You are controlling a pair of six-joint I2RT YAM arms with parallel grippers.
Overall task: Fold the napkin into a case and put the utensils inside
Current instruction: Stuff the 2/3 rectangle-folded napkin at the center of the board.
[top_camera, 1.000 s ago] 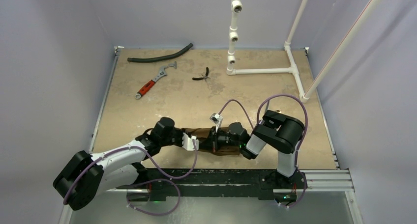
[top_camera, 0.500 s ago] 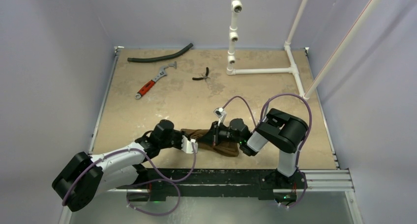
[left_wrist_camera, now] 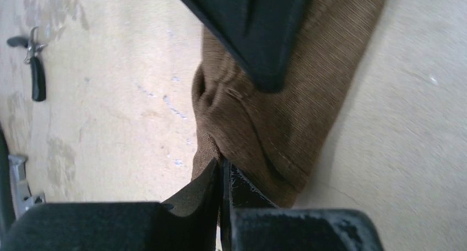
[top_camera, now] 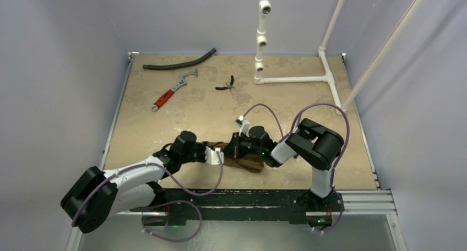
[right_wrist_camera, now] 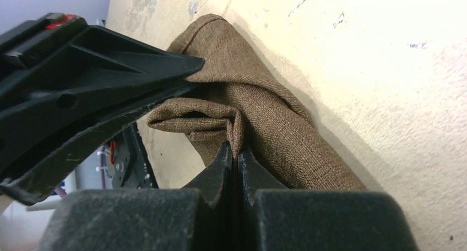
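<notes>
While the napkin (top_camera: 248, 164) lies bunched on the tabletop (top_camera: 165, 124), we pinch it with left claw (left_wrist_camera: 222, 167) and right claw (right_wrist_camera: 235, 151), each clamped on a fold.

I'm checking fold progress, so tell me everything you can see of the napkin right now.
The napkin is a dark-brown woven cloth with a stitched hem, bunched into a narrow, creased bundle, not spread flat. It lies on the tan table near its front edge, between the arms. The left gripper is shut on one end; the right gripper pinches a raised fold.
</notes>
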